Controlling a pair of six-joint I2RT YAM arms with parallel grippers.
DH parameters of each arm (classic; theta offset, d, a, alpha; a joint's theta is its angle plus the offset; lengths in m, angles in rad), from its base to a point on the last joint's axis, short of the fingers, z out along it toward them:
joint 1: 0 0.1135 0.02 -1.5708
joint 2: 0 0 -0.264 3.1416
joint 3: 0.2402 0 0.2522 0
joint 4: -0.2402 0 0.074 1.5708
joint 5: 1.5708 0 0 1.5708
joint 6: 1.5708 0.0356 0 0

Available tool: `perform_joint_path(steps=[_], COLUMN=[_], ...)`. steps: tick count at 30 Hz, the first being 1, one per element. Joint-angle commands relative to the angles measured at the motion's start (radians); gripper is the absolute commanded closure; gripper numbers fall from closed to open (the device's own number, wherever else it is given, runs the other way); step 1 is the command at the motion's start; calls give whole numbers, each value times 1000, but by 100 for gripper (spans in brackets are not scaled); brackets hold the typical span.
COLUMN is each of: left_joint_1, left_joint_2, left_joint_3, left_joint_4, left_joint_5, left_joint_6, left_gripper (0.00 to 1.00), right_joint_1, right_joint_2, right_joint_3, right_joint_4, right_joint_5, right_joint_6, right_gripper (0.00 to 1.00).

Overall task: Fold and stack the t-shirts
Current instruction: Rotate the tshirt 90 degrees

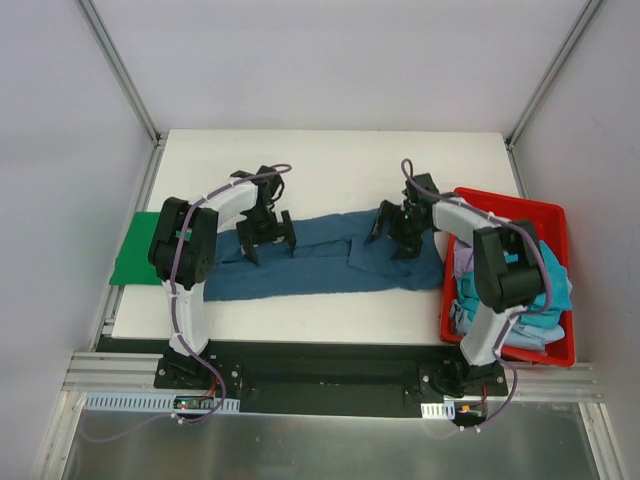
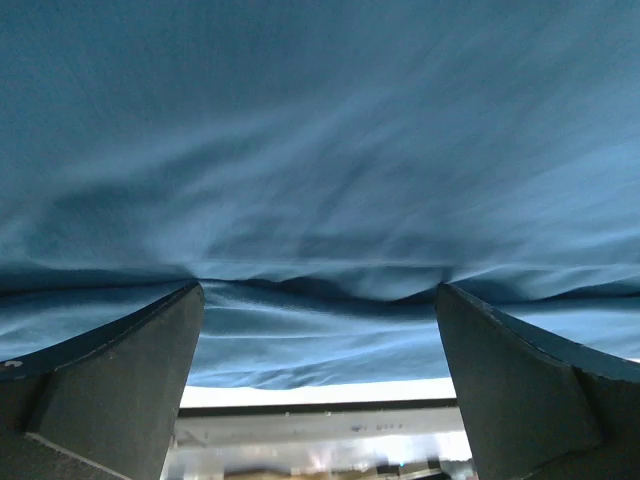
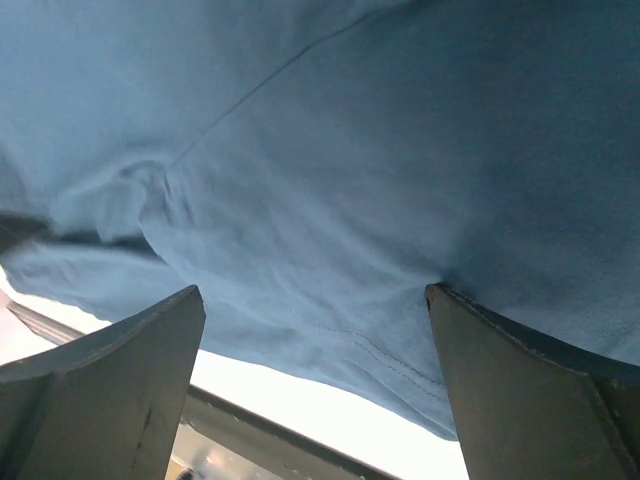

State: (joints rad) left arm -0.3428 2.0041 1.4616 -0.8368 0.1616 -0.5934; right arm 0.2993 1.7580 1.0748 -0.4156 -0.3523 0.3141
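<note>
A dark teal-blue t-shirt (image 1: 320,262) lies spread lengthwise across the middle of the table. My left gripper (image 1: 268,238) is open, its fingertips pressed down on the shirt's left part; the cloth (image 2: 320,150) fills the left wrist view between the fingers (image 2: 130,370). My right gripper (image 1: 395,237) is open, fingertips down on the shirt's right part, near a hem (image 3: 400,370) seen in the right wrist view. A bright green shirt (image 1: 140,250) lies flat at the table's left edge. Teal, light blue and lavender shirts (image 1: 540,290) are heaped in the bin.
A red plastic bin (image 1: 510,205) stands at the table's right edge, close beside my right arm. The white table (image 1: 330,170) has bare surface behind the shirt. Metal frame posts rise at the back corners.
</note>
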Motion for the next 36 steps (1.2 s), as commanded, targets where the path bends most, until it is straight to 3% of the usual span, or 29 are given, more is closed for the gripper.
perform_joint_path(steps=[1, 4, 8, 10, 13, 15, 21, 27, 31, 36], left_joint_1=[-51, -132, -275, -306, -305, -300, -295, -295, -295, -295], left_joint_2=[-77, -113, -110, -110, -139, -162, -185, -240, -261, -269], left_joint_3=[-105, -127, 6, 67, 97, 97, 22, -133, -242, -325], left_joint_4=[-19, 30, 68, 59, 32, 21, 19, 44, 88, 102], left_joint_5=[56, 172, 210, 194, 126, 69, 62, 96, 151, 148], left_joint_6=[-74, -114, -88, -62, -69, -78, -59, 10, 50, 67], left_gripper=[1, 1, 1, 1, 1, 1, 1, 1, 1, 1], right_joint_1=[-52, -54, -51, -48, -43, -35, 18, 112, 184, 207], right_joint_2=[240, 479, 883, 926, 742, 623, 551, 341, 238, 262], right_joint_3=[282, 637, 1448, 1576, 1281, 1145, 1251, 856, 567, 525], right_joint_4=[-37, -92, -242, -159, 95, 164, -127, -126, -19, 3], right_joint_5=[-3, -66, -151, -187, -143, -79, 41, 87, 50, 13], right_joint_6=[36, 19, 15, 16, 3, -58, -271, -296, -216, -184], right_gripper=[4, 4, 4, 4, 4, 4, 4, 4, 4, 4])
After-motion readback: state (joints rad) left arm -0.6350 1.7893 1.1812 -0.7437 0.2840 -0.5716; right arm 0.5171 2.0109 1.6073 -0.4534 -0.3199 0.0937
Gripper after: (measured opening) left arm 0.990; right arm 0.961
